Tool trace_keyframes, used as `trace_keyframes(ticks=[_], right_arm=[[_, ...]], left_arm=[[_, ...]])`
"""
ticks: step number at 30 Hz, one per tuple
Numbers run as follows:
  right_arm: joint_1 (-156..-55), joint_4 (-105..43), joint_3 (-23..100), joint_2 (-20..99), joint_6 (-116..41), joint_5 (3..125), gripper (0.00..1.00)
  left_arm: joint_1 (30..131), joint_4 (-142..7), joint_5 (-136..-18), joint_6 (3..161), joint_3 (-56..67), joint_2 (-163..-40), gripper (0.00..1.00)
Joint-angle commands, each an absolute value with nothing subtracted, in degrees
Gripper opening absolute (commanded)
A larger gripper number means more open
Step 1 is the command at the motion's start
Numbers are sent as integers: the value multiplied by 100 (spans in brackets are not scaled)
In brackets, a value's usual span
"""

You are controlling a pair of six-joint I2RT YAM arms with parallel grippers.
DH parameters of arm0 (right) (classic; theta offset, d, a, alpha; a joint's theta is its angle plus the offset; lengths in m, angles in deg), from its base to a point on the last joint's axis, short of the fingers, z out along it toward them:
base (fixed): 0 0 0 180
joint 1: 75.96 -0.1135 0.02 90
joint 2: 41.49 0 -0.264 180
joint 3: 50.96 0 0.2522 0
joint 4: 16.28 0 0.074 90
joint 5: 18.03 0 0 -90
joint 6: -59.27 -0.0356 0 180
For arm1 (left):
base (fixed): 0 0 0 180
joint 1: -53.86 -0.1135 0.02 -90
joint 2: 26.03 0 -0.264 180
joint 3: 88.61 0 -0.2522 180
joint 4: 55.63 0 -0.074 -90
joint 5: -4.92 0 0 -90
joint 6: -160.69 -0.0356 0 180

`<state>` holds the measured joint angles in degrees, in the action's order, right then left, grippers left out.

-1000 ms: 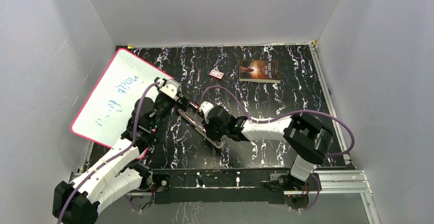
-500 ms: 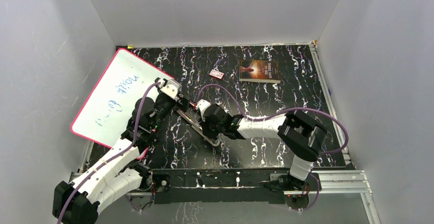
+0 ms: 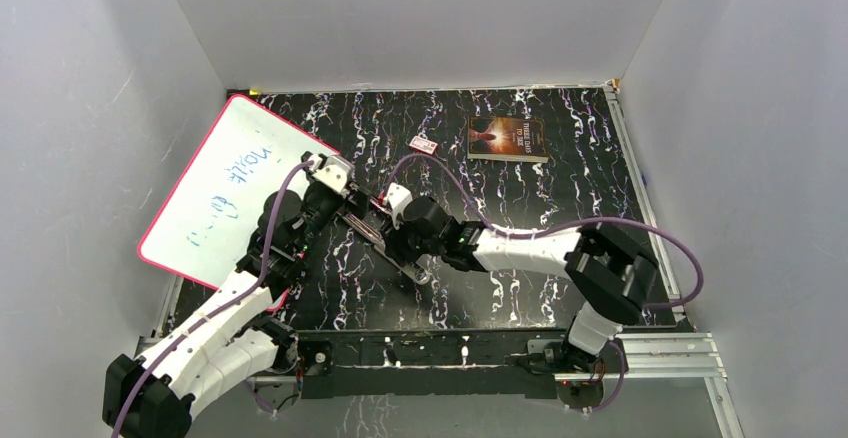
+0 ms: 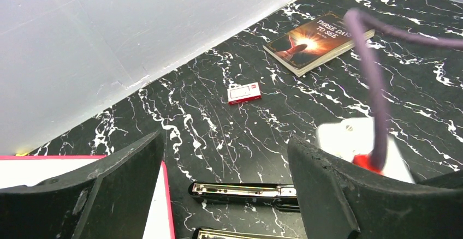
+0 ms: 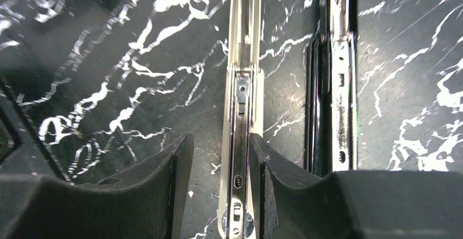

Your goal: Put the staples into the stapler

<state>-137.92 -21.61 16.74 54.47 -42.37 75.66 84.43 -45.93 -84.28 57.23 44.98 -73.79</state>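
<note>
Stapler (image 3: 368, 226) lies opened out flat on the black marbled surface (image 3: 560, 188), left of centre in the overhead view, running diagonally from upper left to lower right between the two arms. Left pincer (image 3: 338, 186) sits at the stapler's upper-left end. Its wrist view shows the fingers (image 4: 109, 195) spread wide with nothing between them, and two staplers lie on the surface below the gap, apart from both fingers. Right pincer (image 3: 395, 220) is over the middle of the stapler. In its wrist view the fingers (image 5: 164, 195) are parted narrowly, one on either side of the silver rail (image 5: 240, 113). The right-hand finger stands against the rail, while a dark strip of surface shows between the rail and the left-hand finger (so not clamped). A second, black stapler lies parallel, just to the right in that frame. Whether the rail carries staples cannot be told. Whiteboard (image 3: 225, 188) with a pink edge lies at the left of the overhead frame. A small red-and-white box (image 3: 424, 145) and a book (image 3: 507, 139) lie at upper centre, well apart from the stapler. A purple cable (image 4: 371, 81) crosses the right of the left wrist view.
</note>
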Motion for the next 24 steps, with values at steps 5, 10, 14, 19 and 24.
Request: trace_keyframes(ticks=[5, 10, 14, 19, 24], right_arm=[[-13631, -1788, 1255, 4273, -4408, 8127, 53], [-13047, -1834, 812, 3513, -4843, 8397, 60], [-12277, -2008, 585, 3159, -5339, 8366, 64], [-11496, -2565, 774, 3279, -5761, 8422, 68], [-11284, -2690, 661, 3262, -6033, 8398, 70]], left_arm=[[8425, -4518, -8767, 5931, 4226, -7224, 83], [8426, -5041, -9259, 6410, 3813, -7522, 85], [8424, -5725, -9563, 6779, 3257, -7996, 85], [8425, -6106, -9491, 7033, 2882, -8522, 86], [8416, -6219, -9176, 7172, 2378, -9392, 86]])
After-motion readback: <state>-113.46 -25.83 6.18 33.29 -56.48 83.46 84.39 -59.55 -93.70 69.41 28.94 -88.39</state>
